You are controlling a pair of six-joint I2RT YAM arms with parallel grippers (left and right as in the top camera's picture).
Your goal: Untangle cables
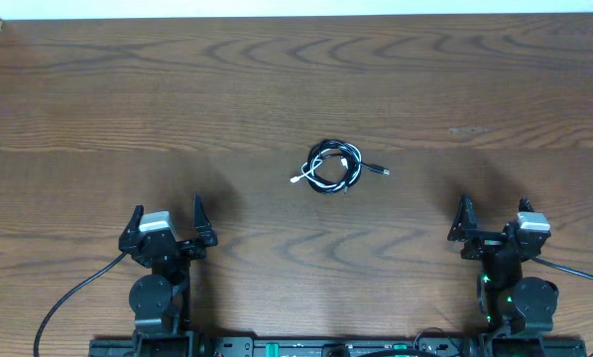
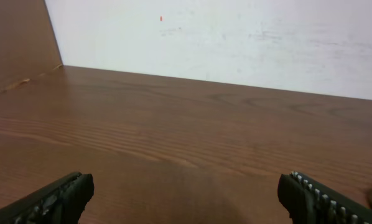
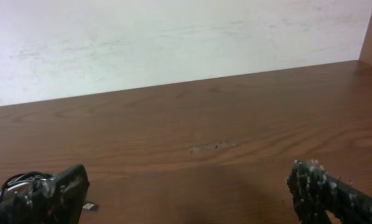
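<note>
A dark wood-grain tabletop point(image 1: 277, 79) seen from above, with two robot arms along the near edge and two cables point(image 1: 333, 167) lying together near the middle. The cables are one black cable point(image 1: 328, 152) and one white cable point(image 1: 321, 177), both thin, wound into one small bundle of overlapping loops, so the cords cross each other several times. One small plug end point(image 1: 384, 171) sticks out of the bundle to the right on a short black tail, and one white plug end point(image 1: 296, 179) pokes out at the lower left. The bundle lies well apart from both arms, about midway between them and farther out on the tabletop. The left gripper point(image 1: 168, 214) sits at the lower left, its two fingers spread wide with nothing between them. The right gripper point(image 1: 493, 213) sits at the lower right, likewise spread wide and holding nothing. In the left wrist view, the left gripper point(image 2: 186, 190) shows two dark fingertips at the bottom corners over bare wood, with a white wall point(image 2: 236, 37) behind carrying one tiny red dot point(image 2: 161, 18). In the right wrist view, the right gripper point(image 3: 187, 180) frames one pale scuff point(image 3: 211, 147) in the wood, and the cables point(image 3: 18, 182) appear at the lower left edge, partly hidden behind one finger.
</note>
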